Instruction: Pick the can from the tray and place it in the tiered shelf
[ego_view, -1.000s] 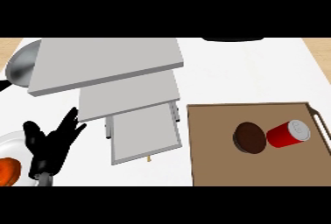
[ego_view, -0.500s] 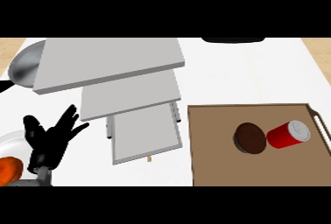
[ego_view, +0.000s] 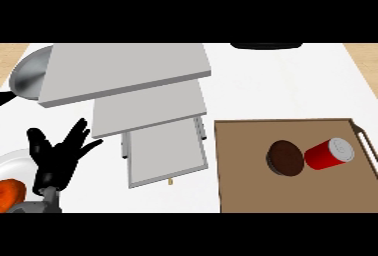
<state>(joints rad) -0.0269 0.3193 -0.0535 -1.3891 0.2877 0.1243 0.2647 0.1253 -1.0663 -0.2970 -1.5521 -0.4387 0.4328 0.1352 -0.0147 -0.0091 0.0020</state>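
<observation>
My left hand (ego_view: 55, 155) has drifted slightly toward eleven o'clock since a second ago, fingers spread and holding nothing, over a white plate (ego_view: 15, 162), grey tiered shelf (ego_view: 140, 100) at eleven o'clock, red can (ego_view: 329, 154) lying on the brown tray (ego_view: 244, 190) at three o'clock, beside a dark brown disc (ego_view: 285, 158).

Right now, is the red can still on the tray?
Yes. The red can lies inside the brown tray, beside a dark round object.
</observation>
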